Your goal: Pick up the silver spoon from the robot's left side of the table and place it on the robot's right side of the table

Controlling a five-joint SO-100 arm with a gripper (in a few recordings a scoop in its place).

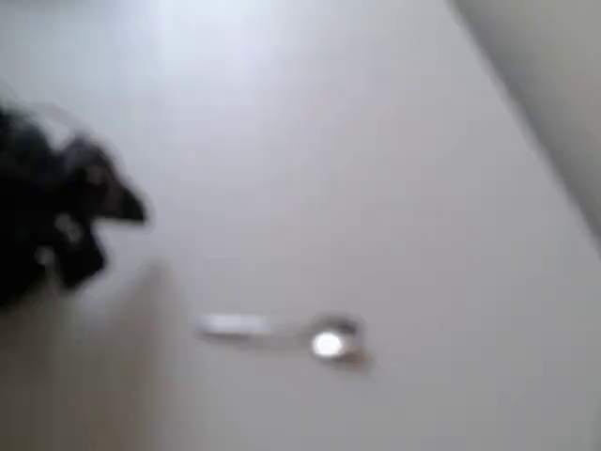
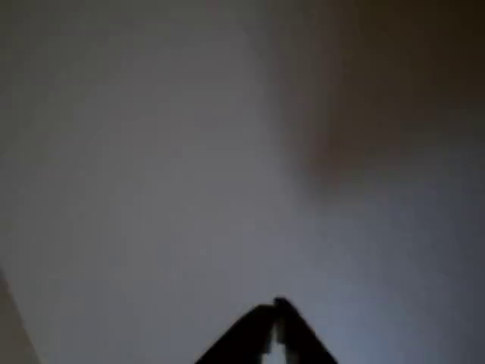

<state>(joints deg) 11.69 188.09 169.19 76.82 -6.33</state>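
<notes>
We see the black end effector (image 2: 274,315) in the wrist view with its two tips drawn together, almost touching, holding nothing. In the overhead view it sits at the left edge, well apart from the silver spoon (image 1: 286,335), which lies flat on the pale worktop (image 1: 376,169), bowl to the right, handle to the left. We judge the scene fits either a spoon awaiting pickup or one already set down. The worktop looks smooth and bare; its edge runs diagonally at upper right.
</notes>
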